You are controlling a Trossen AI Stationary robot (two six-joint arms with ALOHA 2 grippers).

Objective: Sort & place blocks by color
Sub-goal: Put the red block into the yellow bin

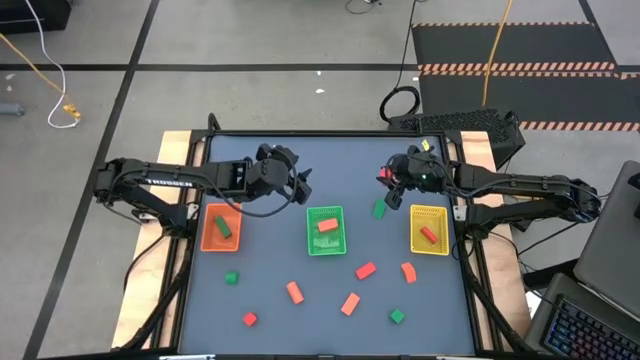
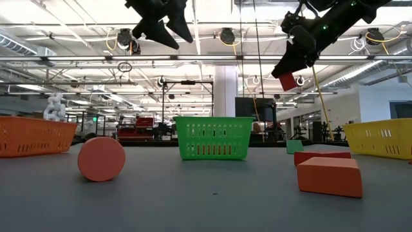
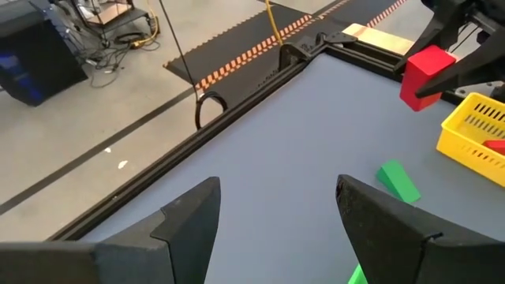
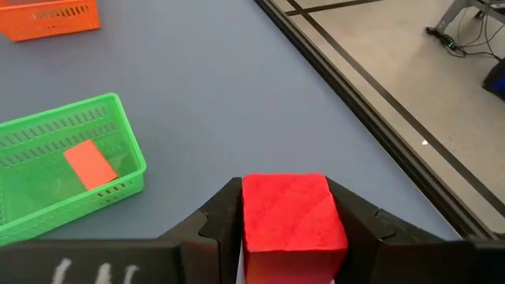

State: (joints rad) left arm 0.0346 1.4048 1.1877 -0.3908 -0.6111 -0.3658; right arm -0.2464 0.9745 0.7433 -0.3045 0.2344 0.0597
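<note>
My right gripper [image 1: 388, 186] hangs high over the table's far middle, left of the yellow tray [image 1: 443, 232], and is shut on a red block [image 4: 292, 221]. My left gripper [image 1: 300, 190] hovers open and empty above the far left, between the orange tray [image 1: 207, 232] and the green tray [image 1: 311, 232]; its fingers [image 3: 189, 217] stand wide apart. Loose blocks lie on the mat: a green one [image 1: 380, 210], a red one [image 1: 365, 271], orange ones [image 1: 408, 272] [image 1: 294, 292] [image 1: 350, 304], and others nearer the front. My right gripper pinches the red block by two opposite side faces [image 4: 251, 229] between its two fingers. In the low view the block [image 2: 288, 81] sits at the fingers' free ends. The fingers slant downward toward the table's left. The block hangs clear, high above the table.
The orange tray holds a green block [image 1: 224, 226], the green tray an orange block [image 4: 88, 164], the yellow tray a red one [image 1: 428, 235]. Bare mat lies along the far edge between the arms. A laptop [image 1: 590, 320] stands off the table's right front corner.
</note>
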